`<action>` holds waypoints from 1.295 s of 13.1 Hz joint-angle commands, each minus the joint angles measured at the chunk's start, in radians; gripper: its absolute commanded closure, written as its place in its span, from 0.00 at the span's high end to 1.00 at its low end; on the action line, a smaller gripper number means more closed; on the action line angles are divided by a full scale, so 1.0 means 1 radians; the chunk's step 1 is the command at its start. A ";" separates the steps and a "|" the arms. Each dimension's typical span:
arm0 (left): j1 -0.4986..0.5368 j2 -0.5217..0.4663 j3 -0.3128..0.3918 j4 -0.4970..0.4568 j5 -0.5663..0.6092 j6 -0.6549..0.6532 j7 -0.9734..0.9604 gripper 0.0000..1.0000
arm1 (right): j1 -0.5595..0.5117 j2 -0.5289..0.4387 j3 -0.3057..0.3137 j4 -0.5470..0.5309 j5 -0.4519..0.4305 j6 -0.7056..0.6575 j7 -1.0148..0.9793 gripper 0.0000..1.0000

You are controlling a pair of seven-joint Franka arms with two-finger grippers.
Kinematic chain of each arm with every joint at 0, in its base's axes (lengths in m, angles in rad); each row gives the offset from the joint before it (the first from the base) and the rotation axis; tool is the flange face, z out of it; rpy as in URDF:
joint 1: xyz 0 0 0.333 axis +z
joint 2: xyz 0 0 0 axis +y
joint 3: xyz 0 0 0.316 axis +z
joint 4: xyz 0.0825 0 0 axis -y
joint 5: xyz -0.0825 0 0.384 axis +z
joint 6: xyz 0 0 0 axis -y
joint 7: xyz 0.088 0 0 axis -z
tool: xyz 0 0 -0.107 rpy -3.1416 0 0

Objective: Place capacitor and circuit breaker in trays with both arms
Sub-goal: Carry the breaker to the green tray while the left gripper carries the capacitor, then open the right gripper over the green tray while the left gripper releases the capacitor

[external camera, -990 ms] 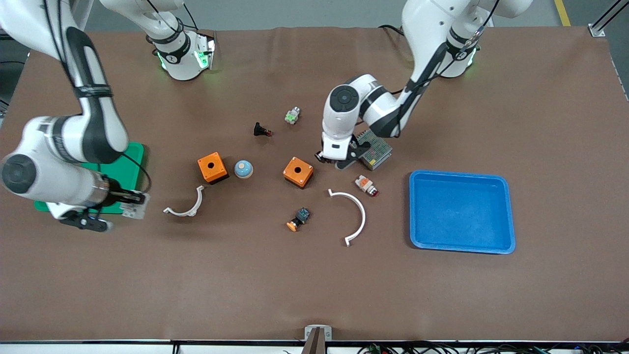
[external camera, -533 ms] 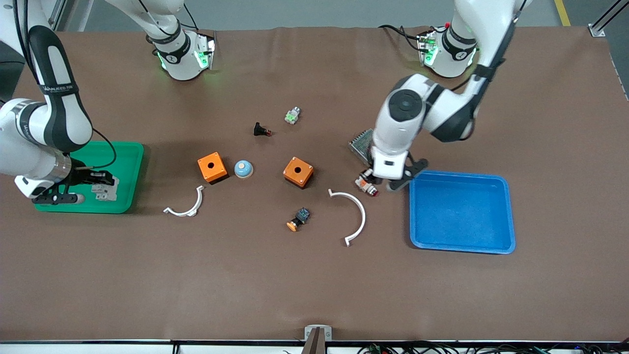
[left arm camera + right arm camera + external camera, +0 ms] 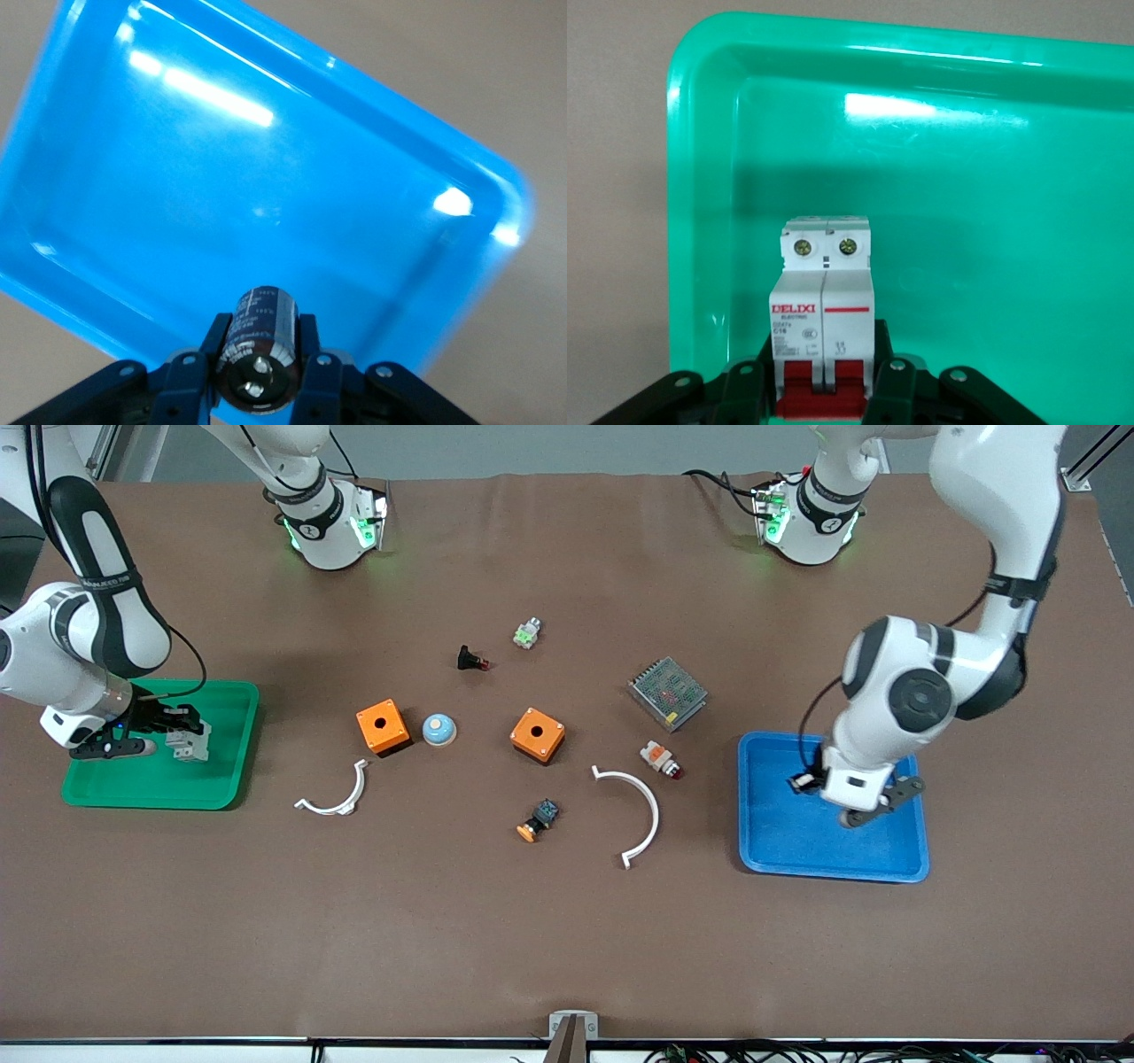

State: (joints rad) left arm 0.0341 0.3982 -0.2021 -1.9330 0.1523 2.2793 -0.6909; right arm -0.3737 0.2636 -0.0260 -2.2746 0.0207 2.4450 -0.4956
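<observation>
While both arms hang over their trays, each claw pinches its own part.

Over the glossy blue tray [image 3: 902, 863], a shallow rounded-corner rectangle of plastic, the left gripper [image 3: 259, 382] clamps the capacitor [image 3: 259, 347], a small black cylinder with printed lettering on its sleeve and a dark end with two shiny metal terminals. Over the shiny green tray [image 3: 142, 797] at the right arm's end of the table, the right gripper [image 3: 824, 396] squeezes the circuit breaker [image 3: 825, 305], a boxy white-grey block with two screw heads and red levers between the fingers. A matte brown mat covers the table [image 3: 567, 939]. On it, between the trays, lie two orange boxes [image 3: 383, 726] with round holes, two white curved clips [image 3: 633, 810] and a metal mesh unit [image 3: 668, 693].
</observation>
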 commanded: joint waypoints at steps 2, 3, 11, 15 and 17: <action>0.101 0.094 -0.014 0.002 0.041 0.084 0.099 0.01 | -0.004 -0.043 0.024 -0.002 -0.007 -0.007 -0.005 1.00; 0.124 0.111 -0.014 0.002 0.047 0.106 0.115 0.01 | 0.016 -0.049 0.026 0.024 -0.008 -0.020 -0.003 1.00; 0.133 0.125 -0.020 0.020 0.047 0.124 0.139 1.00 | 0.153 -0.096 0.026 0.403 -0.001 -0.455 0.052 1.00; 0.127 -0.010 -0.028 0.066 0.047 0.065 0.193 1.00 | 0.254 -0.199 0.023 0.438 0.004 -0.564 0.265 1.00; 0.129 -0.088 -0.039 0.138 0.047 -0.053 0.276 1.00 | 0.280 -0.224 0.024 0.478 0.004 -0.633 0.316 1.00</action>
State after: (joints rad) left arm 0.1606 0.4013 -0.2317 -1.8314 0.1807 2.3357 -0.4739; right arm -0.1178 0.0757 0.0066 -1.8171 0.0219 1.8698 -0.2293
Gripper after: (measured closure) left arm 0.000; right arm 0.000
